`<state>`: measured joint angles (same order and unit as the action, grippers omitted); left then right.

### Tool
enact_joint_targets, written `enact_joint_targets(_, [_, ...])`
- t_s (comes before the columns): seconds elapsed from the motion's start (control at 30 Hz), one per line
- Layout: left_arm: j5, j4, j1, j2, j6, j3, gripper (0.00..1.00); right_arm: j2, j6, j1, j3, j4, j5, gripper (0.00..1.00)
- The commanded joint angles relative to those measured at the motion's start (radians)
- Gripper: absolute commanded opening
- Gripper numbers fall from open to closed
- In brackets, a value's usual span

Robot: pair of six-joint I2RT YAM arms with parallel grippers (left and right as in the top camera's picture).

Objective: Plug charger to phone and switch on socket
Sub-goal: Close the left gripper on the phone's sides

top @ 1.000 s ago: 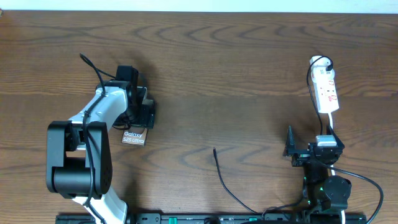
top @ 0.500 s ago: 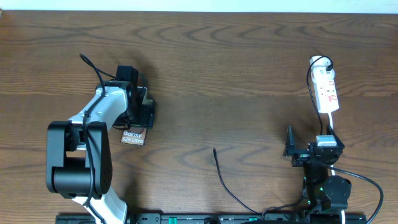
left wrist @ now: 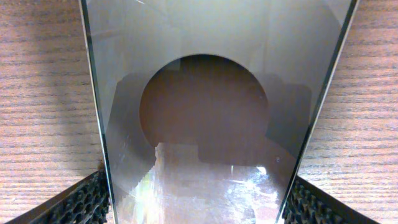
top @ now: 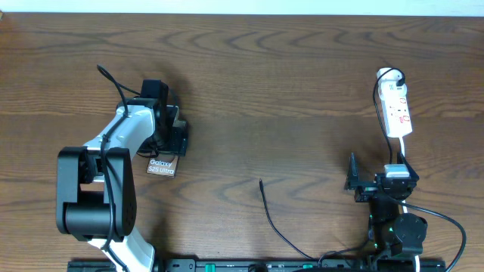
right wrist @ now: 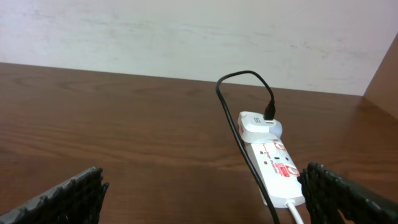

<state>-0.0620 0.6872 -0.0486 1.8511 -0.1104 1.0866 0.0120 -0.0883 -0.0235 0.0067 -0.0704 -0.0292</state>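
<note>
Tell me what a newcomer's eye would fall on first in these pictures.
The phone fills the left wrist view, gripped between the pads of the left pincer. Overhead, the charger lies loose at front centre, far from the white socket at the right.

Lab: robot arm [top: 125, 136] at table [top: 287, 113]

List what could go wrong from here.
1. The phone is glossy and the left gripper holds it only by its edges, so it may slip or twist.
2. The charger tip lies loose on the table, apart from the phone. The thin cable may flex when grasped.
3. Nothing visibly anchors the socket, so pressing its switch may slide it.
</note>
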Motion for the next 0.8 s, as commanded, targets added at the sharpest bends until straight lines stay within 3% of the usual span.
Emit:
enact_joint_targets(0.0, [-0.035,0.006,-0.005,0.025,-0.013,-0.032,0.83,-0.005,-0.01,0.019,-0.001,-0.004,-0.002,0.99])
enact_joint_targets(0.77, [-0.035,0.006,-0.005,0.025,-0.013,-0.037,0.79,-0.005,-0.01,0.019,-0.001,-0.004,-0.002,0.99])
